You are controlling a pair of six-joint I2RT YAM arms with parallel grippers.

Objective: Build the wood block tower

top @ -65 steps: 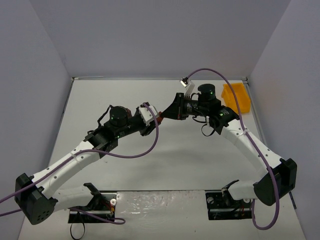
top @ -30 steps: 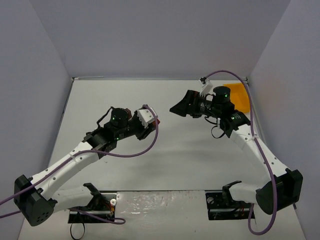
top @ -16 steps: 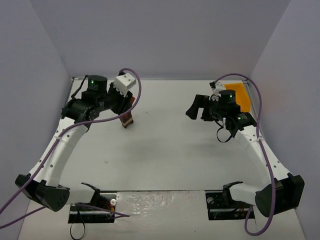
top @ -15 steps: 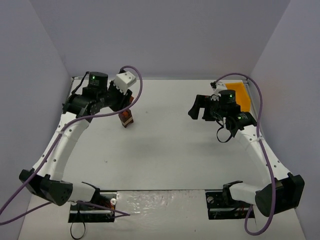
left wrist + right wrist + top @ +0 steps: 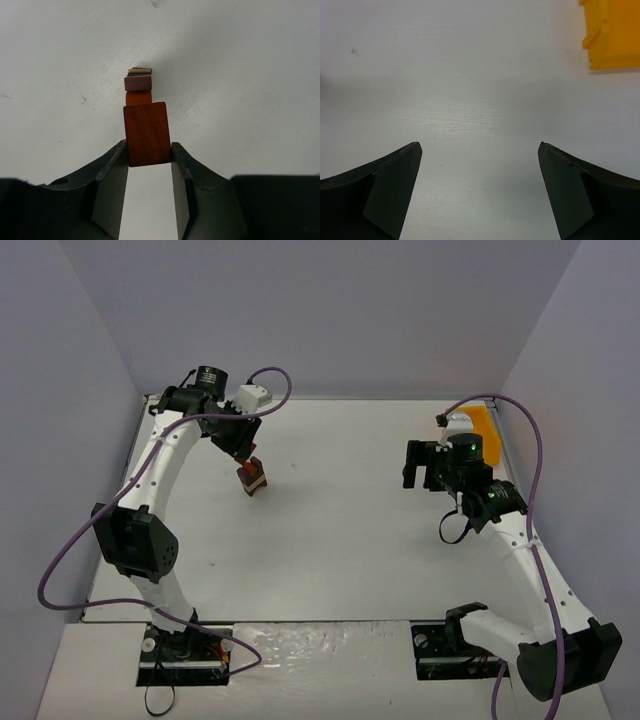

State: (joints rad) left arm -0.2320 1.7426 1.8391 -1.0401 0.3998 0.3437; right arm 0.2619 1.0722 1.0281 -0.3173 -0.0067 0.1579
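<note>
The tower (image 5: 253,481) is a short stack of wood blocks at the back left of the table. In the left wrist view I look down its length past a reddish-brown block (image 5: 146,133): an orange piece (image 5: 138,98), a dull brown one (image 5: 138,83) and a pale one (image 5: 139,71). My left gripper (image 5: 148,150) is shut on the reddish-brown block, one finger on each side; in the top view the left gripper (image 5: 249,466) sits right over the stack. My right gripper (image 5: 480,146) is wide open over bare table, with nothing between its fingers, and in the top view the right gripper (image 5: 412,463) is far right of the tower.
A yellow bin (image 5: 484,430) stands at the back right corner, just behind the right wrist, and the bin (image 5: 612,32) shows at the upper right of the right wrist view. Grey walls close in the table on three sides.
The left arm has swung from the table's centre to the back left with a single block. The right gripper has pulled back to the right, toward the bin, and opened wider.
</note>
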